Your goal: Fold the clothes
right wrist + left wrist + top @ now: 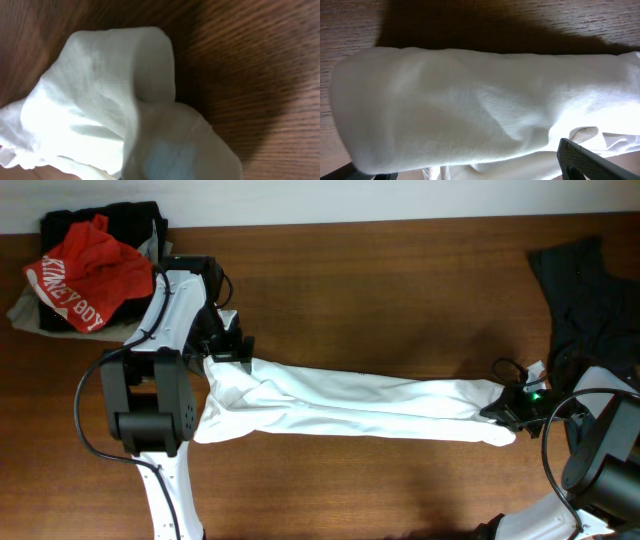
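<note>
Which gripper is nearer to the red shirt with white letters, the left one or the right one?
Left. The left gripper is at the white garment's end near the red shirt; the right gripper is at the garment's far end.

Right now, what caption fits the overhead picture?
White garment lying long across the table, right gripper pinching one end.
</note>
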